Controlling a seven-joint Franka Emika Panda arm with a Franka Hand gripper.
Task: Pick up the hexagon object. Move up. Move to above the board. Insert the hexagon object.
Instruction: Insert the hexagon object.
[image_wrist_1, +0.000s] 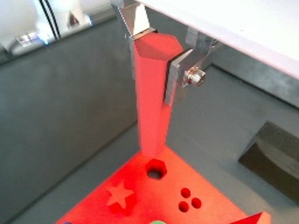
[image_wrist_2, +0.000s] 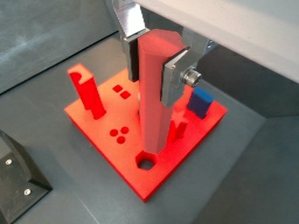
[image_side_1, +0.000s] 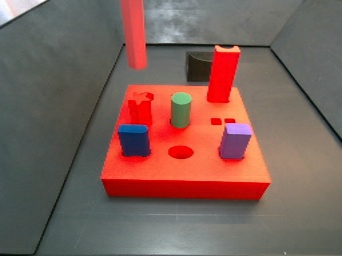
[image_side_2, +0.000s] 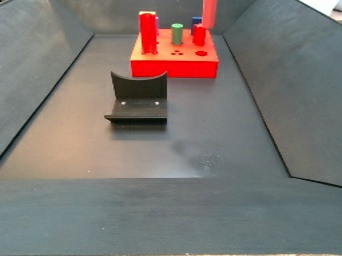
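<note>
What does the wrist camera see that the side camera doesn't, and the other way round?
Only a wrist view shows the gripper, its fingers shut on the hexagon object above the board. Only a side view shows the purple block standing in the board. Both show the red hexagon object, the red board and the tall red block.

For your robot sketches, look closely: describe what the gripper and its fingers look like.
In both wrist views the gripper has flat silver plate fingers with dark pads. One finger carries a round silver screw on its side. No cables or markings show on the gripper.
</note>
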